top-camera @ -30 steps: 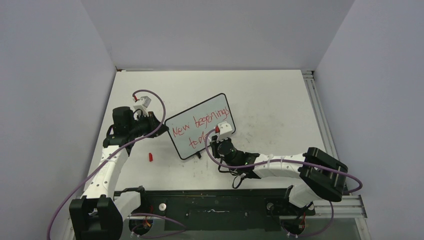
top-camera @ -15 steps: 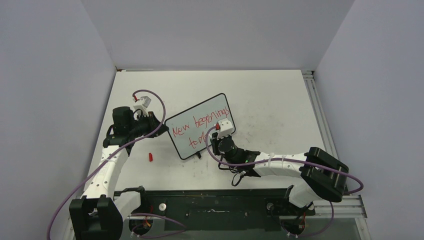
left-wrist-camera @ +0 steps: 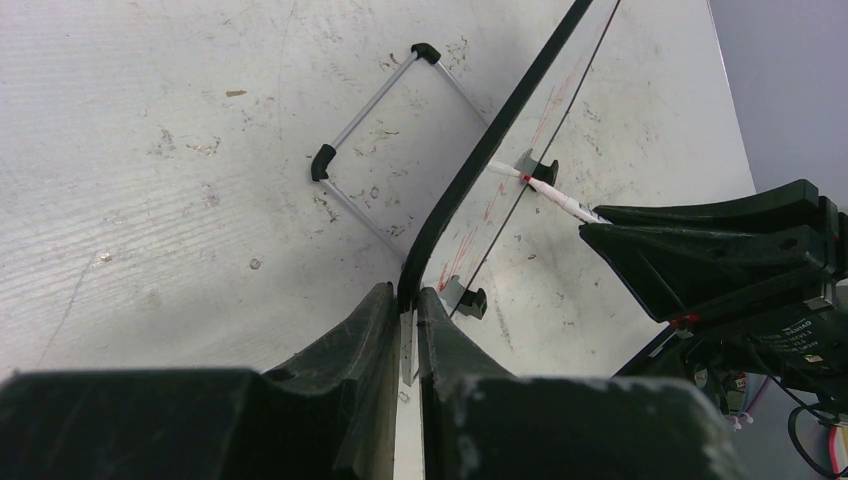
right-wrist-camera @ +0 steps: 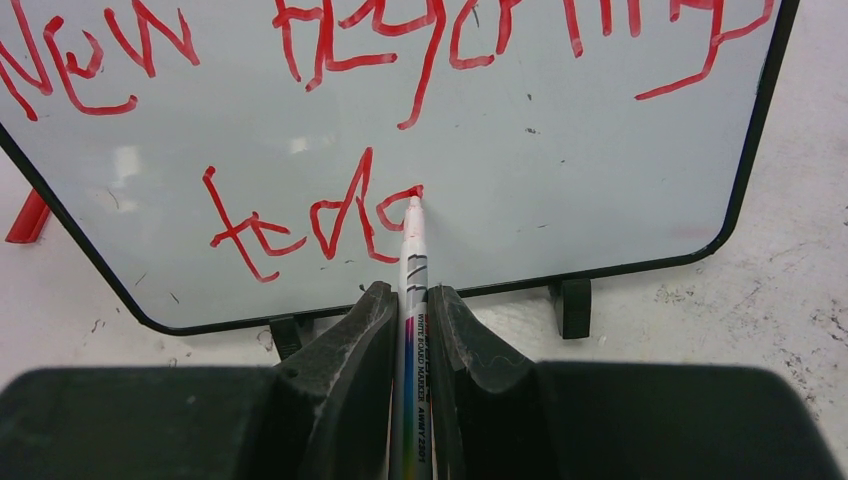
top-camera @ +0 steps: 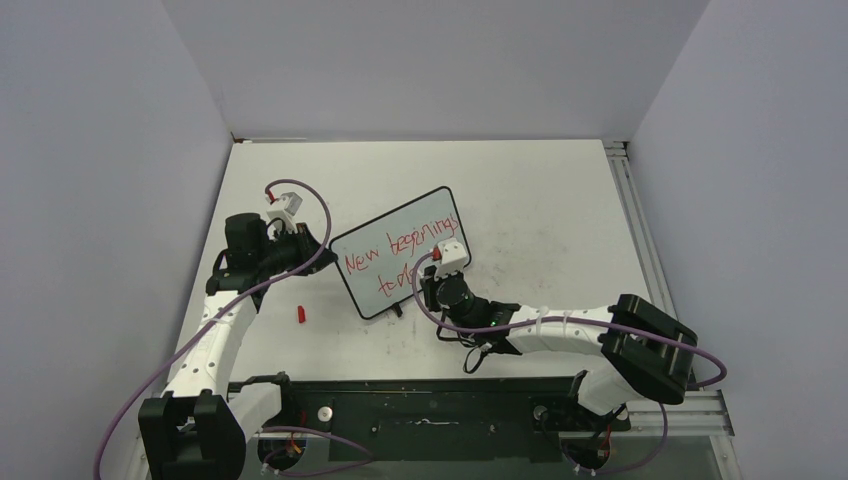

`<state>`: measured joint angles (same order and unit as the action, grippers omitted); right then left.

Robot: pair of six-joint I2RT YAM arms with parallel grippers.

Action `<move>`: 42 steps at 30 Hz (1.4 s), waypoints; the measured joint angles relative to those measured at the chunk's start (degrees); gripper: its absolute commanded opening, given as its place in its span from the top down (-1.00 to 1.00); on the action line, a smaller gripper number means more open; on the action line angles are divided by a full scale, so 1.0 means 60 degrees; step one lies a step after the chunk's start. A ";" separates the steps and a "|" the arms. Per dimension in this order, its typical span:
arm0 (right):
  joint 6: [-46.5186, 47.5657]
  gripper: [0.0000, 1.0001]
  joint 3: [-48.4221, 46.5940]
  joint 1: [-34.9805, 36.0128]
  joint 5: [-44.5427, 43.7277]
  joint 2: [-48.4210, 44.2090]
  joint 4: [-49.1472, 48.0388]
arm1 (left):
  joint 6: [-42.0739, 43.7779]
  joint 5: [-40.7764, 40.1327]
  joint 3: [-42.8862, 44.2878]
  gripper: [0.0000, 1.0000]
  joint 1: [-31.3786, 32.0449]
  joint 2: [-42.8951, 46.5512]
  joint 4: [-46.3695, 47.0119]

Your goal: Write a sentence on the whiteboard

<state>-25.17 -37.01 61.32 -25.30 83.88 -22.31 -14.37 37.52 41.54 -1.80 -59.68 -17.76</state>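
Observation:
The whiteboard [top-camera: 400,225] stands tilted near the table's middle, its black frame [left-wrist-camera: 490,130] seen edge-on in the left wrist view. My left gripper [left-wrist-camera: 405,295] [top-camera: 312,245] is shut on the board's left edge. The sentence [right-wrist-camera: 300,215] [top-camera: 395,250] is in red: "New beginnings" above, "tod" plus a part-drawn letter below. My right gripper [right-wrist-camera: 410,295] [top-camera: 428,283] is shut on a white marker [right-wrist-camera: 412,250] [left-wrist-camera: 545,192]. Its tip touches the board at the end of the second line.
A red marker cap [top-camera: 300,314] [right-wrist-camera: 28,218] lies on the table left of the board's lower corner. The board's wire stand [left-wrist-camera: 385,105] props it from behind. A metal rail [top-camera: 630,200] runs along the table's right edge. Walls close in the left, back and right.
The right wrist has shifted slightly up and right with the marker against the second line. The left arm and the board have not moved.

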 measured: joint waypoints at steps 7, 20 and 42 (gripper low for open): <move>-0.0244 0.89 0.0189 0.0149 0.0011 0.0022 -0.0018 | 0.0000 0.0007 0.0000 1.00 0.0000 0.0000 0.0000; -0.0539 0.89 0.0393 0.0175 -0.0251 0.0022 0.0022 | 0.0000 0.0007 0.0000 1.00 0.0004 0.0000 0.0000; -0.0244 0.89 0.0328 -0.0069 -0.0160 -0.0663 0.0182 | 0.0000 0.0007 0.0000 1.00 0.0004 0.0000 0.0000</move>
<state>-26.63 -35.05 60.90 -26.26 79.90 -21.21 -14.37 37.56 41.54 -1.78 -59.68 -17.76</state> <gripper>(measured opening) 0.152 0.082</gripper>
